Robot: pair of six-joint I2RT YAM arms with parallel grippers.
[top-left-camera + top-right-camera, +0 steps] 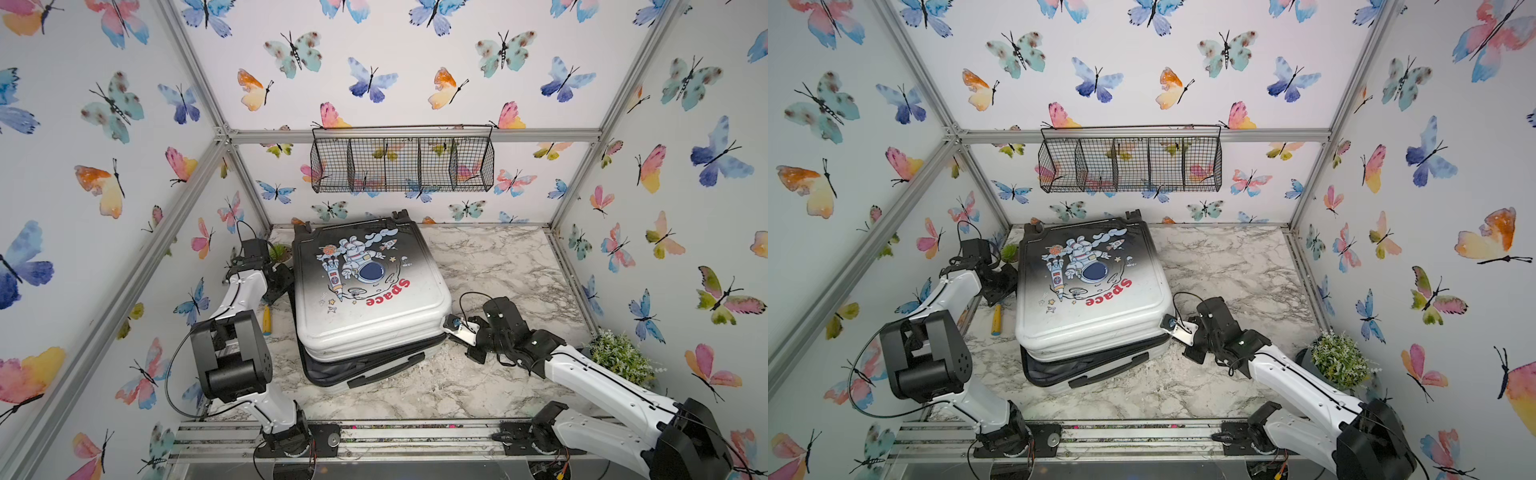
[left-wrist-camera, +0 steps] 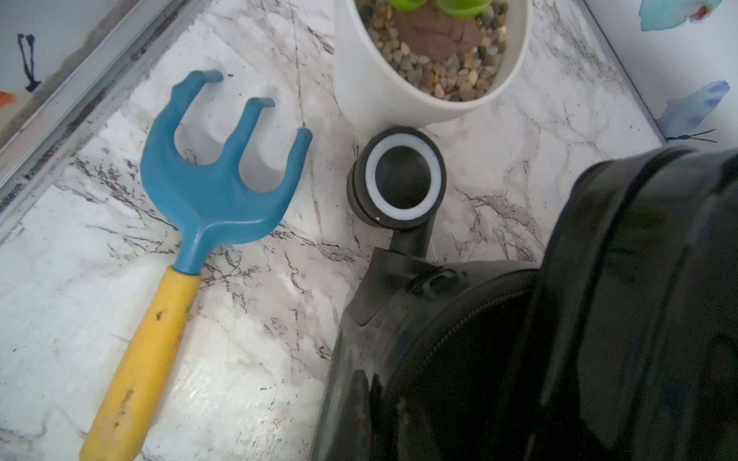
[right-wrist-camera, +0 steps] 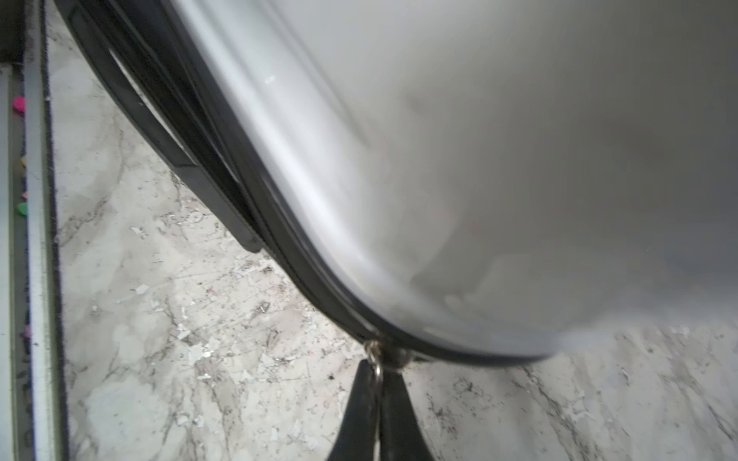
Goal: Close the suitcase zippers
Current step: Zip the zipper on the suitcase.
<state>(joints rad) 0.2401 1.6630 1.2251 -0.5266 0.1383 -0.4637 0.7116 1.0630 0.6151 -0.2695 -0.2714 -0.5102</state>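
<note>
The suitcase (image 1: 370,291) lies flat on the marble table (image 1: 498,266), left of centre, wheels at the far end and astronaut side up. Its near edge gapes, showing dark lining (image 1: 332,365), so the zippers (image 3: 319,279) are far from closed. I judge the shell stiff and glossy, poor for pinching, and the case light enough to skid when tugged. The only sensible hold is the small metal pull (image 3: 375,353), with the lid pressed down so the two halves of the track meet. My right gripper (image 3: 379,369) is at the near right corner, its fingers clamped together on that pull. My left gripper (image 1: 282,282) sits against the far left side beside a wheel (image 2: 403,179). It is closed, but I cannot see whether it holds anything. A wire basket (image 1: 365,166) hangs on the far wall, and I see nothing in its compartments. A white pot (image 2: 383,92) at the far left holds pebbles (image 2: 451,68) and a green plant, with a rake (image 2: 215,191) lying beside it. A leafy plant (image 1: 621,357) stands near right.
</note>
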